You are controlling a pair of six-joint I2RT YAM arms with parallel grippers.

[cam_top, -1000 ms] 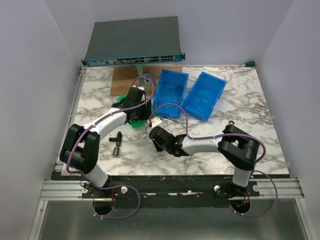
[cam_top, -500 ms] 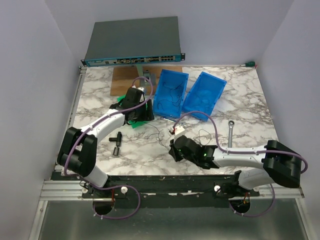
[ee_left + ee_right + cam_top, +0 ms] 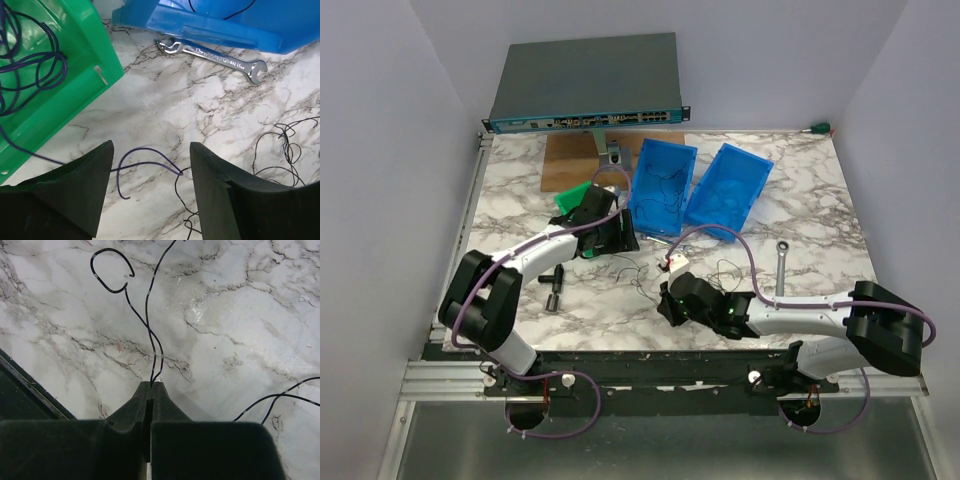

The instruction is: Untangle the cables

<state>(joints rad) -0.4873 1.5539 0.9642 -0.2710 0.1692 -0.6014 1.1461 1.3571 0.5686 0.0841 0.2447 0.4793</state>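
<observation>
Right gripper (image 3: 665,302), top view: it is seen low over the marble table (image 3: 820,210), near the front edge, with its jaws closed. The left gripper (image 3: 620,240) is found further back, beside the green bin (image 3: 575,195), with its jaws set moderately wide and nothing held. The cables (image 3: 635,272) are spread thinly on the marble between the two grippers, and a second loose clump is noted behind the right gripper's wrist.

Left wrist view: the left gripper (image 3: 151,145) is confirmed open and empty. A blue wire (image 3: 145,159) is seen directly below the gap. It trails left toward the green bin (image 3: 75,75), where more blue loops are lying, and meets a black strand at its right end. A black scribble (image 3: 280,150) is noted well to the right, and a wrench (image 3: 215,54) lies beyond it, against the blue bin (image 3: 225,25).

Right wrist view: the right gripper (image 3: 151,386) is shut, and a black wire (image 3: 150,335) appears pinched at its tips. That wire's long axis runs straight ahead from the fingers.

The crossing of blue and black is judged to be nearer the left gripper.
</observation>
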